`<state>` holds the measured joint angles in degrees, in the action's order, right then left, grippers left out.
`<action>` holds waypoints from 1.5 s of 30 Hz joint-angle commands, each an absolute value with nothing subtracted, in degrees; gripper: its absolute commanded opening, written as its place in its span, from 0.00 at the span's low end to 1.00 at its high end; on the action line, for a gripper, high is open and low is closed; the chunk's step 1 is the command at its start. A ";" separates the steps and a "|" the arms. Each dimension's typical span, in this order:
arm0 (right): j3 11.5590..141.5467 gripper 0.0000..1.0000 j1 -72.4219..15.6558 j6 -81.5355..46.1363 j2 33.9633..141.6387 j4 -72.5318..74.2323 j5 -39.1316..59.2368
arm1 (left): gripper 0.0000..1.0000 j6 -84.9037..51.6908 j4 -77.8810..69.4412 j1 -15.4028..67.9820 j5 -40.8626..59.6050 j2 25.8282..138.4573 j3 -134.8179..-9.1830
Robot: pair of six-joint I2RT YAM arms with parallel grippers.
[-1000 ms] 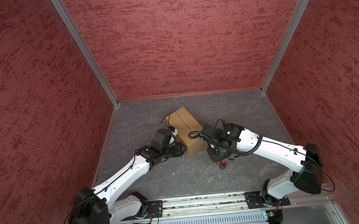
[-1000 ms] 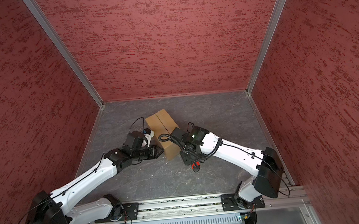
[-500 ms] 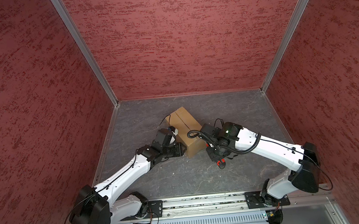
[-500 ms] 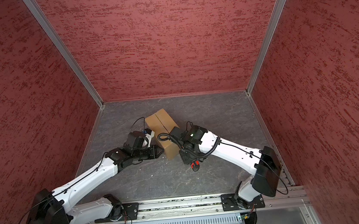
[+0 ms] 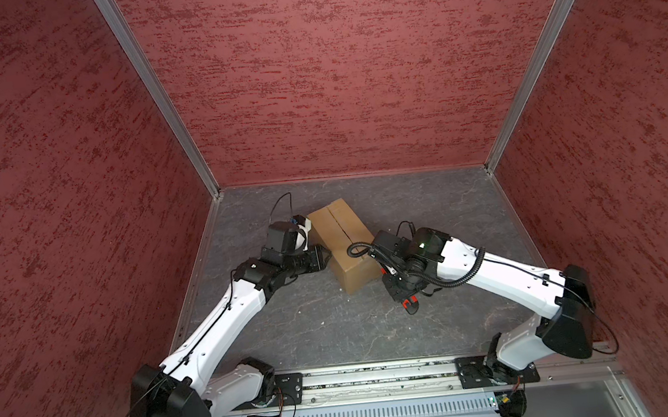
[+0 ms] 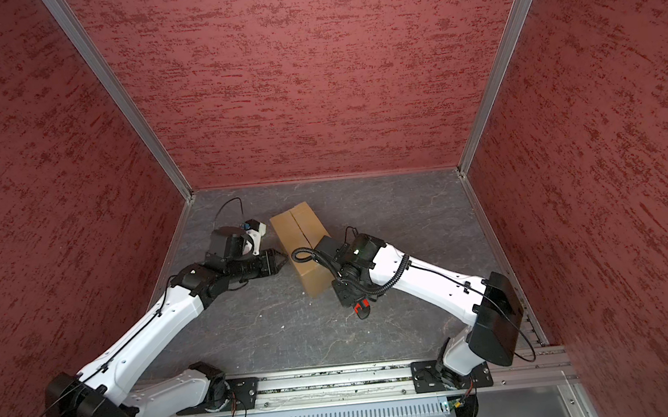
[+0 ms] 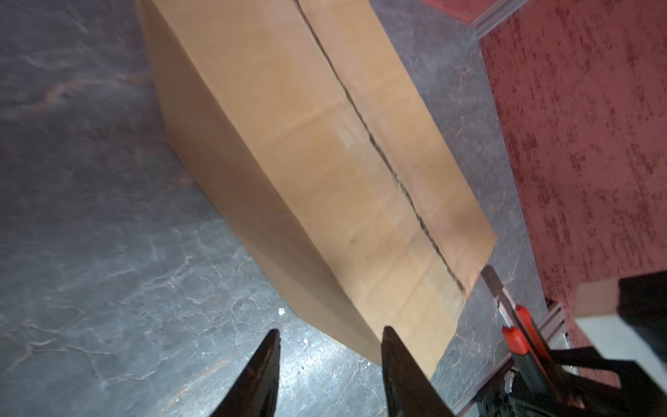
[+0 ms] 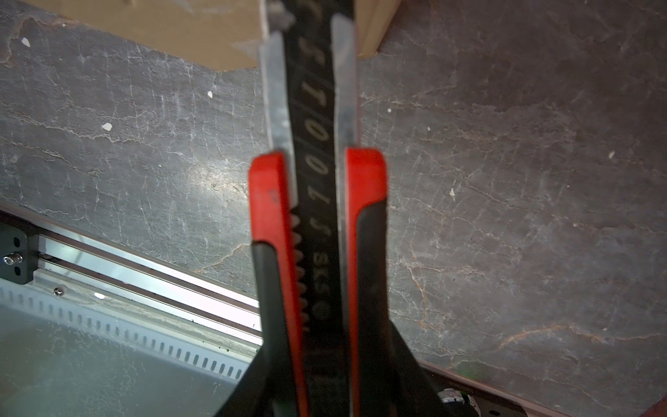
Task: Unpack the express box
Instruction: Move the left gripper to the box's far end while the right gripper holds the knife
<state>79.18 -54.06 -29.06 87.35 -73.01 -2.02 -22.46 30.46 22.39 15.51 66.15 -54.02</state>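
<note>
On the grey floor (image 5: 314, 328), between my two arms, I see the express box (image 5: 341, 234) lying skewed, flaps closed along the centre seam; left gripper (image 7: 330, 330) stands partly open and empty, just beside its long side; right gripper (image 5: 402, 292) is clamped on a red-and-black utility knife (image 8: 314, 187), blade near the box's end.

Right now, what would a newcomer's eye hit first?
The plain brown cardboard box sits closed at the centre. The right tool clamps a red-and-black utility knife, blade aimed at the box's near end, by the seam. The left tool stands open beside the box's left side.
</note>
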 commanded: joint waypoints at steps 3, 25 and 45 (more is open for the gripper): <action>80.12 0.04 -54.32 -28.17 87.97 -71.81 -1.70 | 0.47 -17.14 29.54 17.12 18.39 73.64 -63.30; 82.06 0.04 -54.23 -28.04 89.40 -72.04 -2.28 | 0.38 -9.72 32.34 15.36 17.20 117.92 -105.03; 84.43 0.04 -53.96 -27.50 90.54 -73.57 -3.38 | 0.38 -9.40 30.76 17.31 18.79 117.77 -102.75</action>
